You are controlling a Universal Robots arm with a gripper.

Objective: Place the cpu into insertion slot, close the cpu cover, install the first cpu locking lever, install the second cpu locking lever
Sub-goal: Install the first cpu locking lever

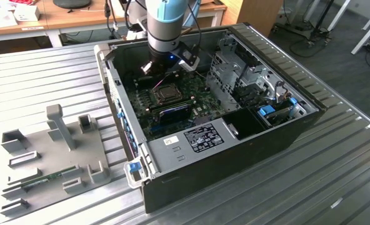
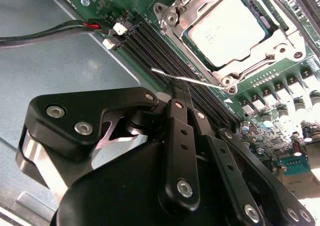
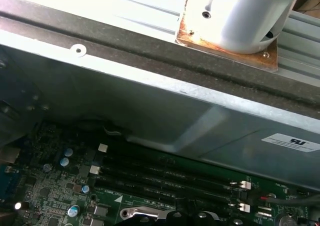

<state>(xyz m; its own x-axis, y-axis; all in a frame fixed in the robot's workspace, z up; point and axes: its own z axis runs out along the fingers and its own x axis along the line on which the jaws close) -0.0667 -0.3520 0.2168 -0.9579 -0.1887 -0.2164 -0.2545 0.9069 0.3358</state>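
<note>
The end effector [image 2: 176, 93] is seen low inside the open computer case [image 1: 297, 126], near the case's back wall. Its two black fingers [image 2: 180, 131] are pressed tight together, and nothing is held between them. Their tips are just beside a thin silver lever [image 2: 187, 79], over the long black memory slots [image 2: 165, 51]. The cpu [image 2: 227, 28] is seen lying flat in the insertion slot [image 1: 167, 93], in the middle of the green board [image 1: 201, 101]. The cpu cover [image 2: 280, 41] is shut down flat around the cpu. The case is standing on a ribbed metal surface [image 1: 41, 75], near its far edge.
</note>
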